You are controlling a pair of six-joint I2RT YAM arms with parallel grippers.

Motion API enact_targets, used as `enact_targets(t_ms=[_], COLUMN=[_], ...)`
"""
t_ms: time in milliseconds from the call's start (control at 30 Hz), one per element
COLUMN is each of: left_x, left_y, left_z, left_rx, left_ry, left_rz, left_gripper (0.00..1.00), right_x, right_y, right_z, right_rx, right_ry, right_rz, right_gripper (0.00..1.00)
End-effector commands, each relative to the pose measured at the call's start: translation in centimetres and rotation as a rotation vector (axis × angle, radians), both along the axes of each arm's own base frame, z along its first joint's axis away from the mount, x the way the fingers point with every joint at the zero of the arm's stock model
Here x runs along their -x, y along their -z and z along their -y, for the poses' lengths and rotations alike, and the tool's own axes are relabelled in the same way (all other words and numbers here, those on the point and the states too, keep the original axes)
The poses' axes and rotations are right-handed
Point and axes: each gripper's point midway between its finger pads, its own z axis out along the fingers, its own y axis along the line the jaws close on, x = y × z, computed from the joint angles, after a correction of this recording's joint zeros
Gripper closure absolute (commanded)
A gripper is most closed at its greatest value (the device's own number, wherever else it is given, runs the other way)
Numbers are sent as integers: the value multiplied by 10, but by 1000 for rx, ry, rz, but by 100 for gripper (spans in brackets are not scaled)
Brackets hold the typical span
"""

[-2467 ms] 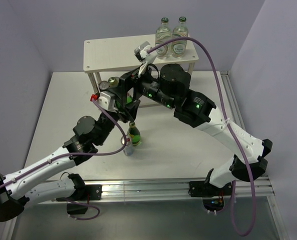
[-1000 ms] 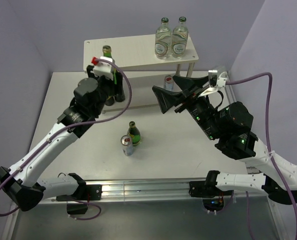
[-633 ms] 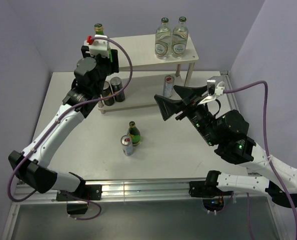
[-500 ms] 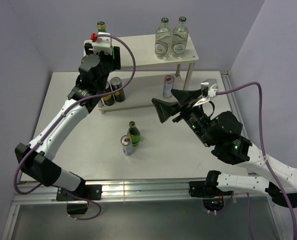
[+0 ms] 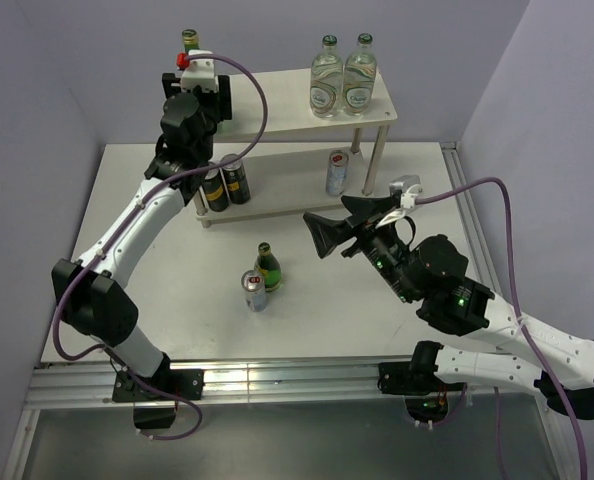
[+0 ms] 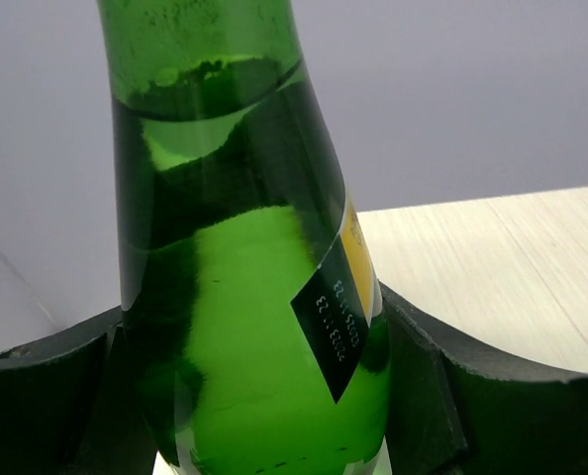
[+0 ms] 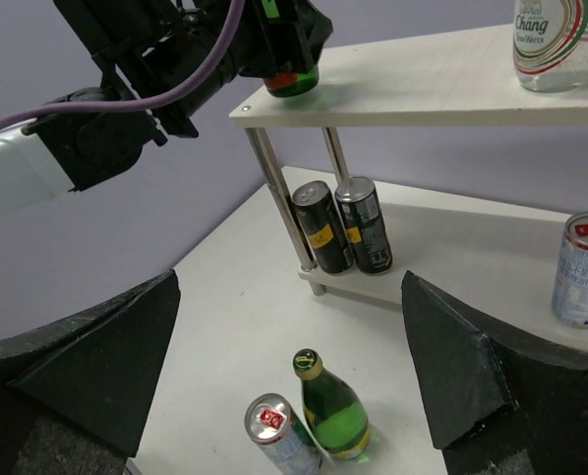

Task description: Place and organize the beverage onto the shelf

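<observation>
My left gripper (image 5: 196, 88) is shut on a green glass bottle (image 6: 254, 317) and holds it upright at the left end of the shelf's top board (image 5: 277, 100). The right wrist view shows that bottle's base (image 7: 292, 81) at the board's corner. Two clear bottles (image 5: 342, 75) stand at the top board's right end. A silver can (image 5: 337, 172) stands on the lower board. A second green bottle (image 5: 268, 268) and a silver can (image 5: 254, 290) stand together on the table. My right gripper (image 5: 339, 225) is open and empty, in the air to their right.
Two dark cans (image 5: 225, 184) stand at the left end of the lower board, next to a shelf leg (image 7: 284, 208). Purple walls close in the table on the left, back and right. A metal rail (image 5: 287, 375) runs along the near edge.
My left arm has brought the green bottle to the top board's left end. My right arm has drawn back from the shelf and stayed open over the table.
</observation>
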Motion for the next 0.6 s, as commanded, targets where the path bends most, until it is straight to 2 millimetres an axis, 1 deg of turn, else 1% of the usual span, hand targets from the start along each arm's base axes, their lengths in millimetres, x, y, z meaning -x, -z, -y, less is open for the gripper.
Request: enact_targets(t_ms=[0, 67, 100, 133, 167, 200, 267, 300, 500, 533, 567], left_x=[19, 17, 14, 13, 13, 10, 9, 8, 0, -5, -6], left_y=[-89, -84, -76, -74, -71, -64, -60, -53, -36, -31, -29], left_z=[-27, -31, -33, -34, -37, -40, -42, -43, -46, -43, -44], left_rx=[142, 158, 158, 166, 173, 177, 196, 197, 205, 232, 234], left_ry=[-46, -49, -54, -53, -58, -66, -76, -83, -87, -74, -81], left_rz=[279, 276, 269, 268, 267, 258, 265, 257, 231, 221, 214], left_gripper=[100, 100, 100, 100, 100, 100, 100, 100, 100, 100, 99], right_x=[-2, -3, -2, -3, -2, -3, -3, -3, -1, -1, -1], right_y=[-6, -3, -2, -2, 2, 2, 6, 5, 8, 11, 11], right_z=[10, 10, 11, 11, 10, 11, 11, 12, 18, 18, 18], right_rx=[-29, -21, -22, -22, -15, -19, -11, -16, -21, -16, -19], right_ry=[39, 43, 41, 41, 38, 41, 42, 44, 49, 49, 51], right_rz=[22, 20, 21, 22, 17, 16, 10, 10, 6, 3, 1], right_gripper=[0, 0, 0, 0, 0, 0, 0, 0, 0, 0, 0])
